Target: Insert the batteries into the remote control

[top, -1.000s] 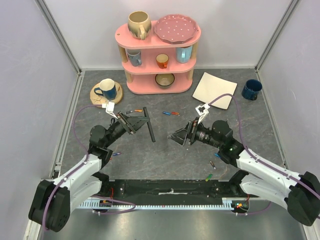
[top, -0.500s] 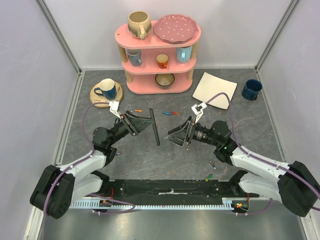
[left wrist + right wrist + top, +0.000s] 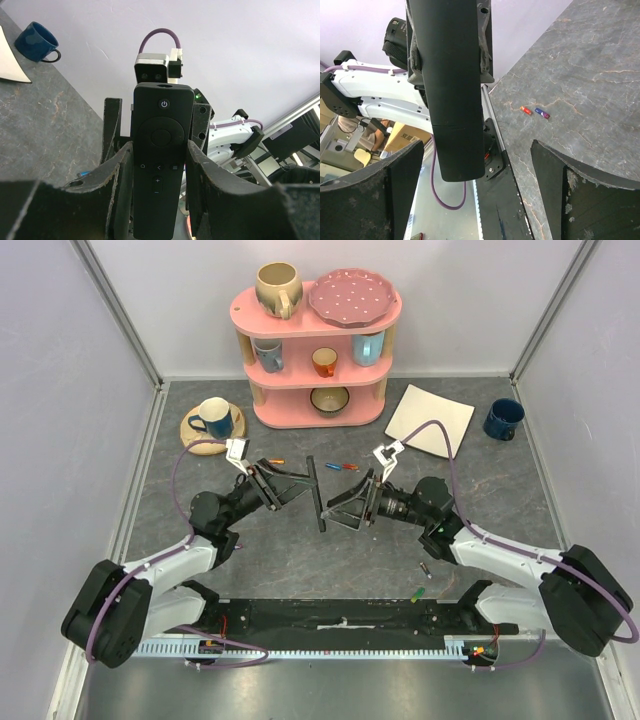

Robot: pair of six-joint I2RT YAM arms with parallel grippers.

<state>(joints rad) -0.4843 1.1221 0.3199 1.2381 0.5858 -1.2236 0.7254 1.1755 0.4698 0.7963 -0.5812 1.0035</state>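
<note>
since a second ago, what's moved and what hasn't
The left pincer, shut on the remote control, swung it right toward the middle. The right pincer, open, moved left to meet it; its fingers now flank the remote without closing. Nothing was released. The loose batteries and the pink shelf stayed put.

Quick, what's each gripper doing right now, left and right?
Left gripper: closed on the remote control.
Right gripper: open, fingers either side of the remote control's end, not gripping it.
</note>
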